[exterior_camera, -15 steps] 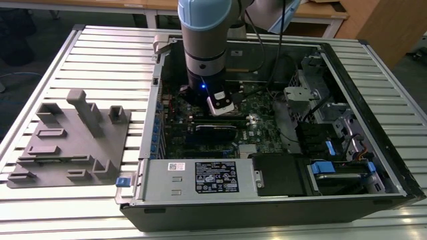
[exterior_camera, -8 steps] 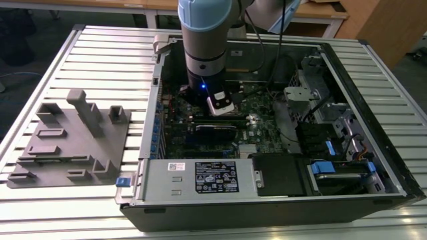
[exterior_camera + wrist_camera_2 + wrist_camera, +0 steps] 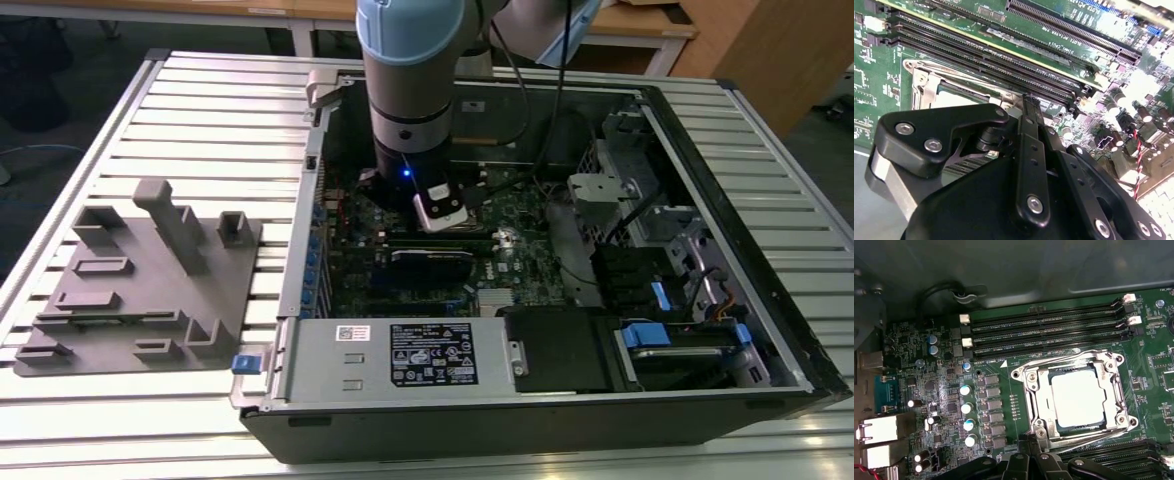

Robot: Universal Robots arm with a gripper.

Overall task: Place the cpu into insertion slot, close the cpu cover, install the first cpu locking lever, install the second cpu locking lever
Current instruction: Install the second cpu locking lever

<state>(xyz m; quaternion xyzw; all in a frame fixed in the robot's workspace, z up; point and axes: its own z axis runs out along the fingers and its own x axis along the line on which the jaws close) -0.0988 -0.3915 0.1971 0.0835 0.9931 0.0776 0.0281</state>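
Pincer point(image 3: 1029, 452) hangs low over the green board point(image 3: 929, 385), its black fingers point(image 3: 1030, 145) pressed together at the edge of the socket point(image 3: 1021, 375). Inside the socket the chip point(image 3: 1077, 399) lies flat, with the metal cover point(image 3: 1041, 407) closed around it.

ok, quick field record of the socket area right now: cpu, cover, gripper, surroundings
cpu: seated in the insertion slot, silvery top showing
cpu cover: down flat around the chip, which shows through its window
gripper: low over the board at the socket's edge, holding nothing visible
fingers: closed together
surroundings: black memory slots beside the socket; open computer case on a slatted table
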